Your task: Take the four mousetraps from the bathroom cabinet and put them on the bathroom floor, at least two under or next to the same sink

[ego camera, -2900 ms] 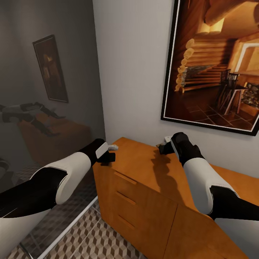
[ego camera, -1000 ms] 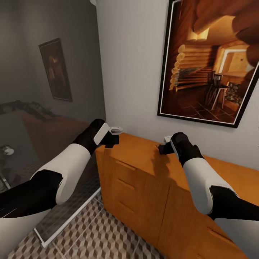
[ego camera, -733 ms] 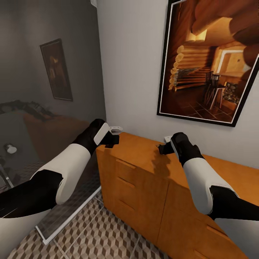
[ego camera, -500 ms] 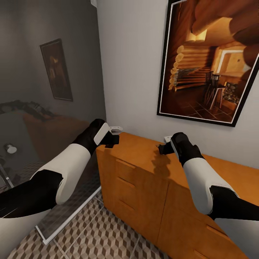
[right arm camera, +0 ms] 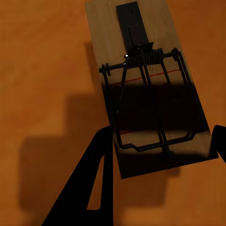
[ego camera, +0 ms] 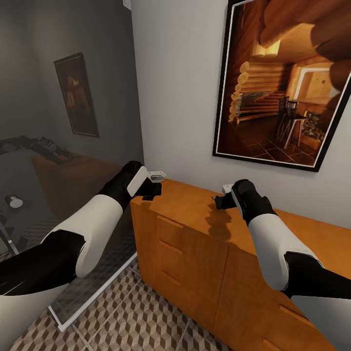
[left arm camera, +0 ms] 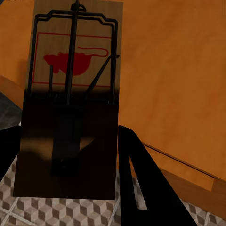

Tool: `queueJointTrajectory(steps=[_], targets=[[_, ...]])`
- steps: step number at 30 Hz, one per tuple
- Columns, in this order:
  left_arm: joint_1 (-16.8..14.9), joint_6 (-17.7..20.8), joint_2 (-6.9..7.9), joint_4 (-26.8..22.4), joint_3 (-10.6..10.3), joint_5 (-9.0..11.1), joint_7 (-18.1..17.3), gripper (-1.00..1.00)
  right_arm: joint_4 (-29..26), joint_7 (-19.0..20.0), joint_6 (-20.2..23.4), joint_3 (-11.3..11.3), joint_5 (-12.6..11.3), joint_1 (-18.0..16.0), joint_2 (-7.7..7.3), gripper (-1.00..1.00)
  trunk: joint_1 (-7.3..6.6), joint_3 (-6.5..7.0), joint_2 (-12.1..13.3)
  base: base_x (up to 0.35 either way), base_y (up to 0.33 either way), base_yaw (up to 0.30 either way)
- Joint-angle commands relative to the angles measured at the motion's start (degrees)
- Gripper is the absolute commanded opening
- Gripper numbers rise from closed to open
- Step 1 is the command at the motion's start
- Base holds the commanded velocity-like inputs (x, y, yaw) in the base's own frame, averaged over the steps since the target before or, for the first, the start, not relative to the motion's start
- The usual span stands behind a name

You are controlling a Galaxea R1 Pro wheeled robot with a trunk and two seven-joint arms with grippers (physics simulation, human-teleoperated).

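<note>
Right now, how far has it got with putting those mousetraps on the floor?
Each pincer grips one mousetrap: left pincer a trap, right pincer another, above the cabinet. None lies on the visible tiled floor yet; the other two aren't visible.

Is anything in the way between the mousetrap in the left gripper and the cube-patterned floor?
Nothing visible blocks it. The left gripper holds its wooden mousetrap by the orange-brown cabinet's corner, with cube-patterned floor tiles open below.

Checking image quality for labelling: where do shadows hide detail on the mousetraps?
Left wrist view: the lower half of the mousetrap is in deep shadow, red mouse print still lit. Right wrist view: a dark band crosses the mousetrap; its shadow falls on the cabinet top.
</note>
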Motion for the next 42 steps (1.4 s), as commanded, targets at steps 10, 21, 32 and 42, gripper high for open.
queueJointTrajectory(steps=[10, 21, 32, 42], targets=[[-0.04, 0.17, 0.0, -0.05, -0.16, 0.42, 0.42, -1.0, -0.08, 0.32, 0.06, -0.46, 0.5, -0.04, -0.32, -1.0, 0.0, -0.03, -0.04, 0.0, 0.0, -0.005], [-0.04, 0.17, 0.0, -0.06, -0.16, 0.4, 0.5, -1.0, -0.08, 0.16, 0.06, -0.46, 0.46, -0.04, -0.58, -1.0, 0.0, 0.51, -0.04, 0.0, 0.0, -0.177], [-0.04, 0.17, 0.0, -0.05, -0.24, 0.4, 0.5, -1.0, -0.08, 0.22, 0.06, -0.46, 0.44, -0.05, -1.09, -1.0, 0.0, 1.1, -0.04, 0.0, 0.0, -0.213], [-0.04, 0.17, 0.0, -0.05, -0.25, 0.4, 0.5, -1.0, -0.08, 0.22, 0.13, -0.46, 0.44, -0.05, -2.29, -1.0, 0.0, 1.66, -0.04, 0.0, 0.0, -0.205]])
